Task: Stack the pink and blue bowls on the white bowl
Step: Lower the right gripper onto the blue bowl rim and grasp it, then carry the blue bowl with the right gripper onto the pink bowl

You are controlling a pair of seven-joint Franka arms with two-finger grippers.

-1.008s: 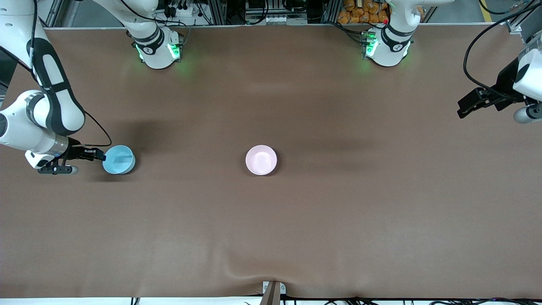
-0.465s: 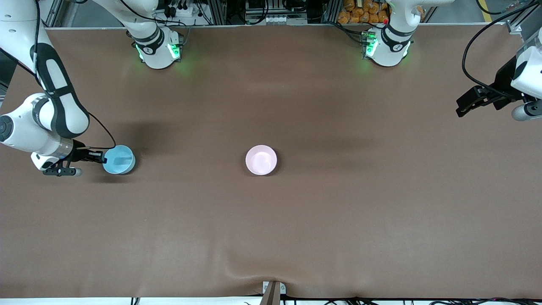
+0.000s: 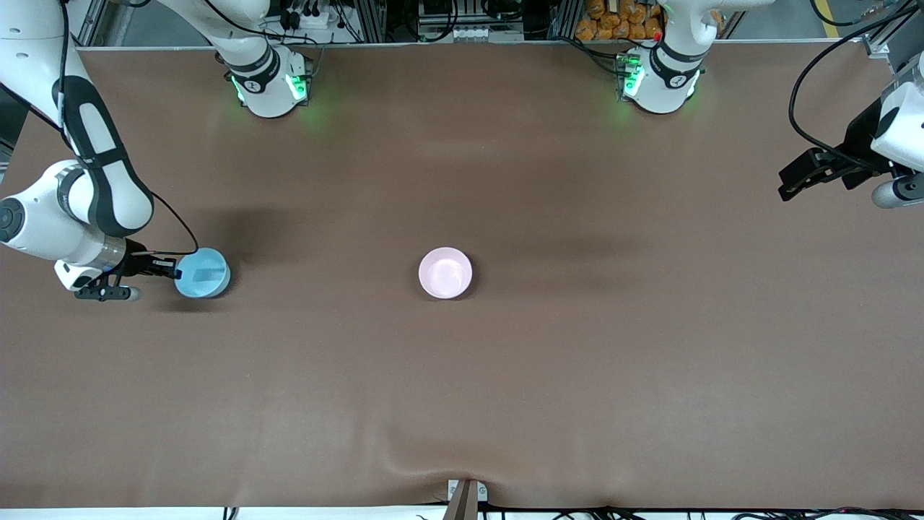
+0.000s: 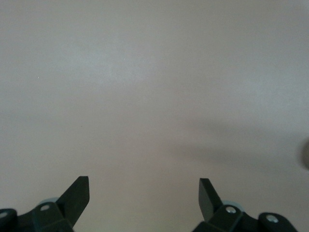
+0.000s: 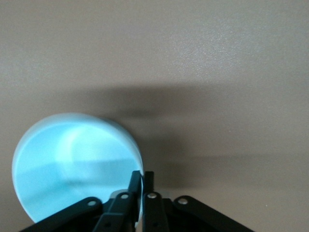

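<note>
Right jaws: closed on the rim of the blue bowl [image 3: 203, 272], one finger inside the wall and one outside, as the right wrist view showed [image 5: 141, 181].
Right gripper [image 3: 172, 269]: low at the bowl's edge, on the side toward the right arm's end of the worktop, reaching down from the wrist.
Blue bowl, wrist view [image 5: 76, 164]: upright, mouth up, resting on the worktop, pinched at the rim nearest the wrist camera.
Blue bowl, place: close to the right arm's end edge of the worktop, about midway between the edge by the robot bases and the edge nearest the front camera.
Left jaws: wide apart with nothing between them; the left wrist view showed only bare worktop past the two fingertips [image 4: 77, 193].
Left gripper [image 3: 790, 186]: held up over the left arm's end edge of the worktop, waiting.
Pink bowl [image 3: 445, 272]: upright and alone near the middle of the worktop, level with the blue bowl and well apart from it, untouched by either gripper.
Worktop [image 3: 577, 375]: brown covering, with a slight ridge at the middle of the edge nearest the front camera.
</note>
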